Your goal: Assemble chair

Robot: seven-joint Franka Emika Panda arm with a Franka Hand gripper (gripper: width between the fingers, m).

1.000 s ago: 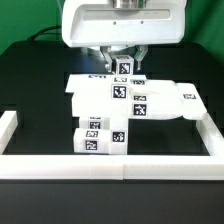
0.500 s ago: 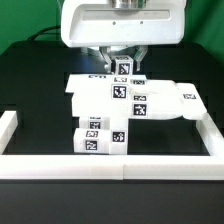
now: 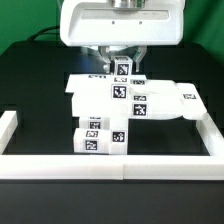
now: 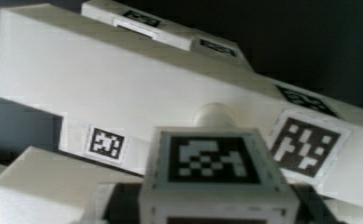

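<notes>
A small chair [image 3: 125,105] of matte white plastic panels, bars and blocks, each carrying square black-and-white tags, sits partly assembled in the middle of the black table [image 3: 30,85], its flat panel reaching toward the exterior view's right. At its rear a small tagged white block [image 3: 124,68] stands upright between the fingers of the glossy white arm's tool [image 3: 124,62], whose jaws stand narrowly apart and appear closed on that block; the wrist view shows the block's tag [image 4: 210,158] filling the space between the fingers. The risk from here is a skewed seating: a slight tilt could jam the block against the bar below or shove the loosely joined stack out of line. A low white border wall [image 3: 110,165] fences the front and sides, just beside the chair's front blocks, leaving little room to slide.
</notes>
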